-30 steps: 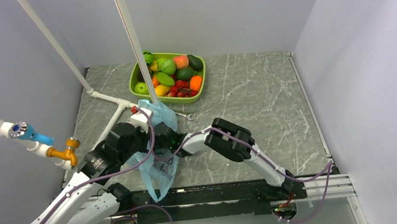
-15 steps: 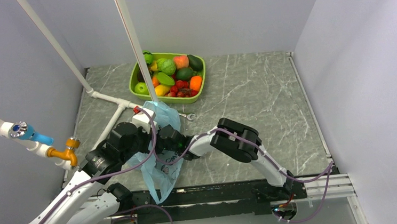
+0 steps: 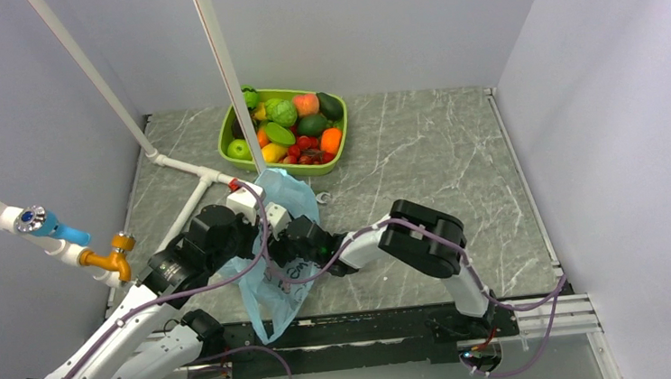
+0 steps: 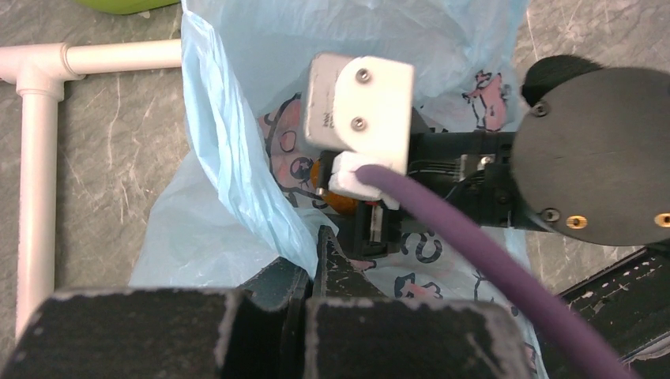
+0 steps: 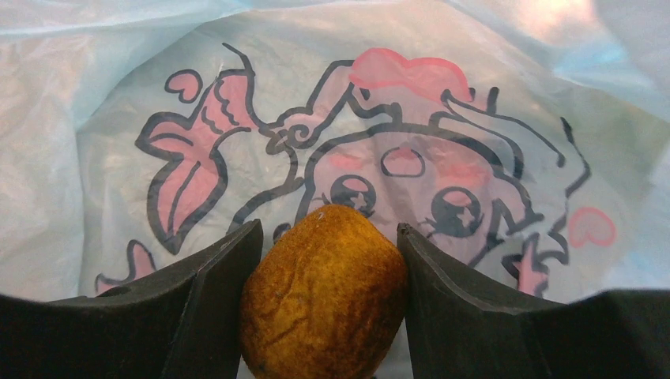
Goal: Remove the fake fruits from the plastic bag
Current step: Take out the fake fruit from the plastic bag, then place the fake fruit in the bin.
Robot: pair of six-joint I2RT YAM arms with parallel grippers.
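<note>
Over the last second the right arm has pulled back to its own side: in the top view the elbow sits further right, and the wrist has gone with it. The right end effector [image 5: 325, 237] is inside the plastic bag [image 5: 118, 95], pinching a brown fake fruit [image 5: 324, 308] between both pads. The printed film is right behind the fruit. The left end effector [image 4: 310, 272], just left of the right one, looks pressed together on a fold of the bag's edge, holding the mouth up. The bag top has shifted too and now lies closer to the lime-green tray [image 3: 225, 148], which sits beyond both end effectors on the worktop [image 3: 420, 156]. Judgement: the grasp looks firm and the pull-out has begun, but the fruit is not clear of the bag yet. Can't tell if other fruits remain inside.
</note>
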